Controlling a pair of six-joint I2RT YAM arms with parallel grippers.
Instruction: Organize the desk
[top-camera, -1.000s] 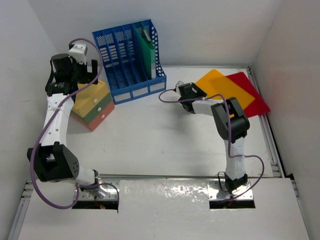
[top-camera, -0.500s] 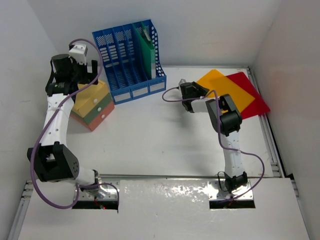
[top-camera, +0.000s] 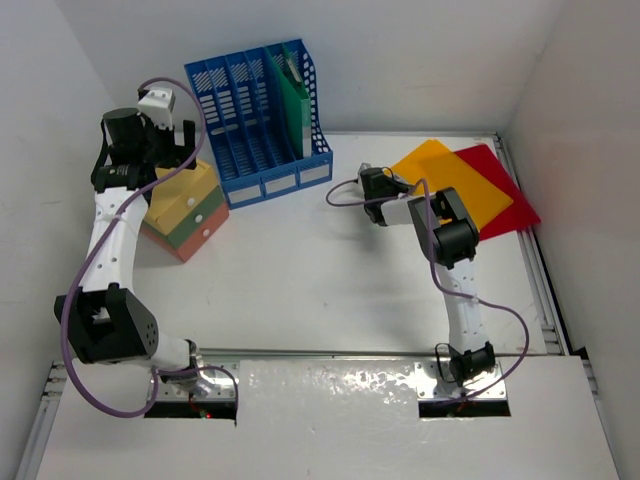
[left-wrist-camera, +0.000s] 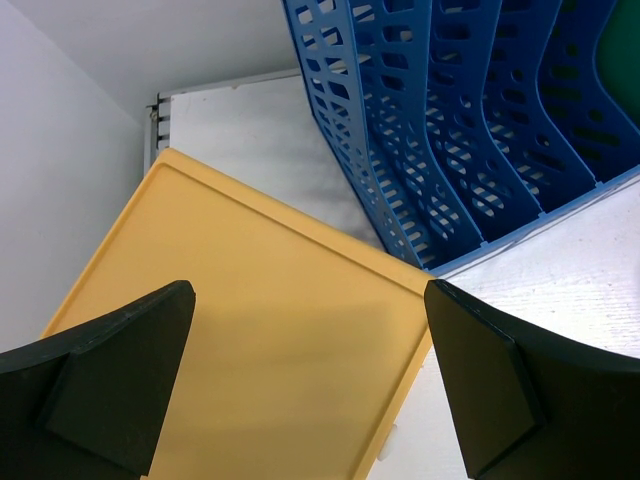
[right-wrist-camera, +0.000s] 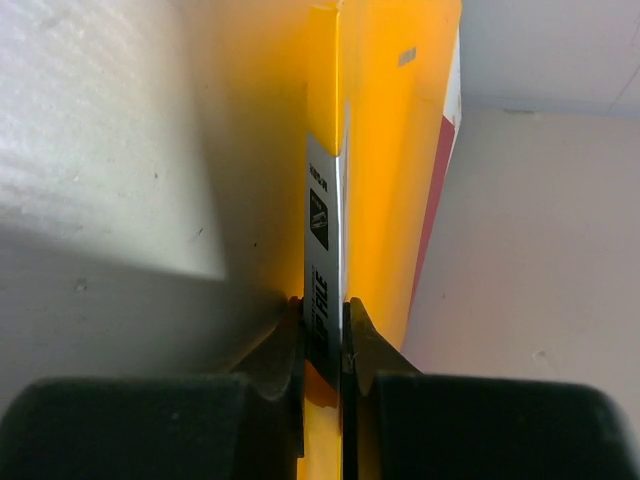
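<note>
The white desk (top-camera: 300, 270) carries a yellow file folder (top-camera: 450, 175) at the back right, lying partly over a red folder (top-camera: 505, 195). My right gripper (top-camera: 392, 181) is at the yellow folder's near-left edge. In the right wrist view the gripper (right-wrist-camera: 322, 305) is shut on the folder's (right-wrist-camera: 395, 150) labelled edge, which stands thin between the pads. My left gripper (top-camera: 178, 150) hovers over the yellow top of the drawer box (top-camera: 185, 210) at the back left. In the left wrist view it (left-wrist-camera: 308, 300) stands wide open with nothing in it, above that box top (left-wrist-camera: 250, 380).
A blue slotted file rack (top-camera: 260, 120) stands at the back, beside the drawer box, with a green folder (top-camera: 293, 100) in its rightmost slot. Its slotted side (left-wrist-camera: 450, 130) fills the upper right of the left wrist view. White walls enclose the desk.
The right gripper's jaws closed from wide apart onto the yellow folder's edge, and the right arm's elbow shifted left. The left arm has not moved.
</note>
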